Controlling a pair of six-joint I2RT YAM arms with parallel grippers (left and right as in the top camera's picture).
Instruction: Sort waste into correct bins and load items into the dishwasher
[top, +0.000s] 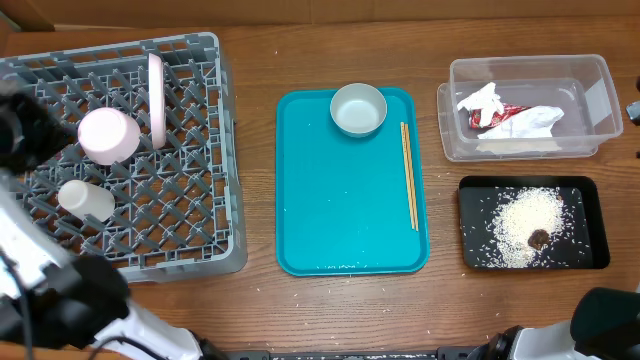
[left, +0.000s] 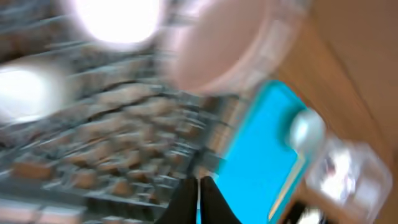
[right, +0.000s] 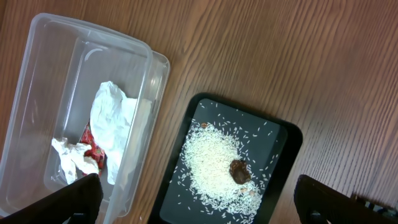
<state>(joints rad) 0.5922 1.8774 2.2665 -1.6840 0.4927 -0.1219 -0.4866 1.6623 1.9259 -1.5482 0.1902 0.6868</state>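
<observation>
The grey dishwasher crate (top: 200, 230) holds a white plate (top: 155, 95) standing on edge, a pinkish bowl (top: 108, 135) and a small white cup (top: 85, 198). A grey-green bowl (top: 358, 108) sits on the teal tray (top: 340, 210). The clear tub (top: 590, 85) holds the crumpled napkin (right: 112, 118) and red wrapper (right: 93, 146). Rice (right: 214, 165) and a brown scrap (right: 239, 172) lie in the black tray (right: 273, 137). My left gripper (left: 199, 199) is shut and empty above the crate's edge, in a blurred view. My right gripper (right: 199, 208) hangs open and empty above the black tray.
A pair of wooden chopsticks (top: 409, 175) lies along the teal tray's right side. The teal tray's front is bare. The left arm (top: 20, 130) reaches over the crate's left side. Bare wooden table (top: 260, 300) surrounds everything.
</observation>
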